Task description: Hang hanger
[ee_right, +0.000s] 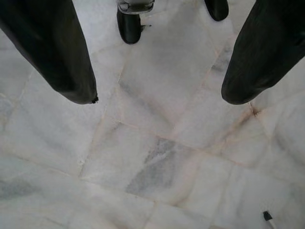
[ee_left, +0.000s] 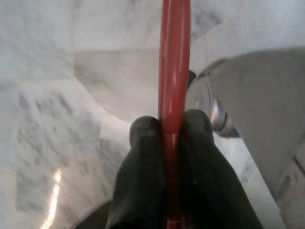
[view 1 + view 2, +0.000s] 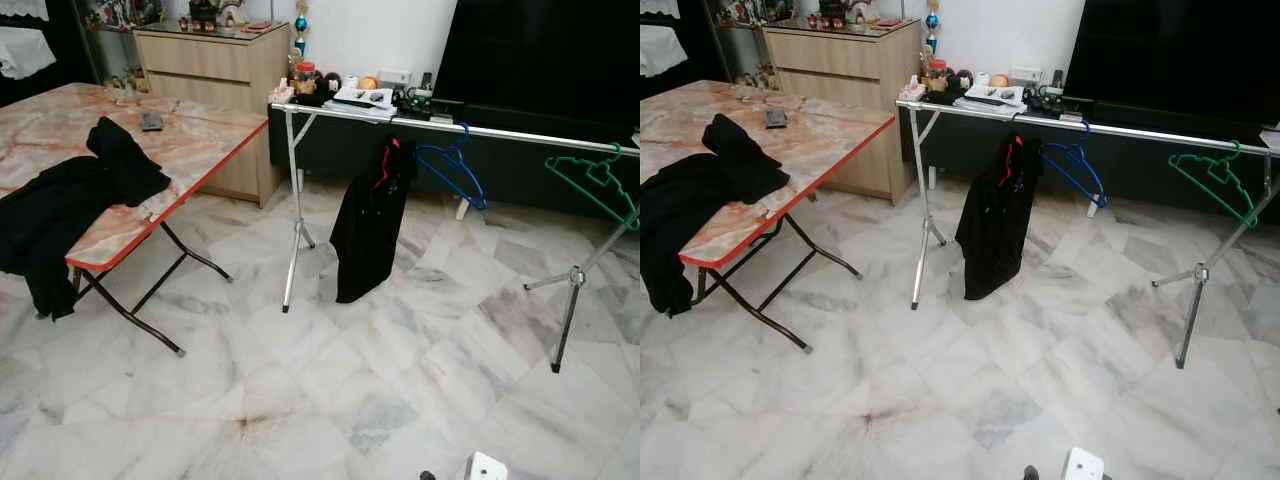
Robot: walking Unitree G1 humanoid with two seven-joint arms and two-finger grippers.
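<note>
Red hanger (image 2: pixel 174 71): we see it pinched between our left end effector's (image 2: pixel 171 125) fingers, running straight ahead of the tips over the marble floor (image 1: pixel 157 157).
Left end effector: clamped on the red hanger.
Right end effector (image 1: pixel 157 98): fingers spread apart, empty, floor beyond them.
Rail (image 3: pixel 520 133): a black garment (image 3: pixel 368 225), a blue hanger (image 3: pixel 452 170) and a green hanger (image 3: pixel 597 180) hang from it.
Counter (image 3: pixel 195 135): black clothes (image 3: pixel 70 200) on it.

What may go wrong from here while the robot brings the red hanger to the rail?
1. The left gripper pinches only a thin red hanger bar, so it may slip or twist.
2. The rail already carries a black garment, a blue hanger and a green hanger; the new hook may knock one off.
3. The rail's legs spread across the floor and the robot may bump them.
</note>
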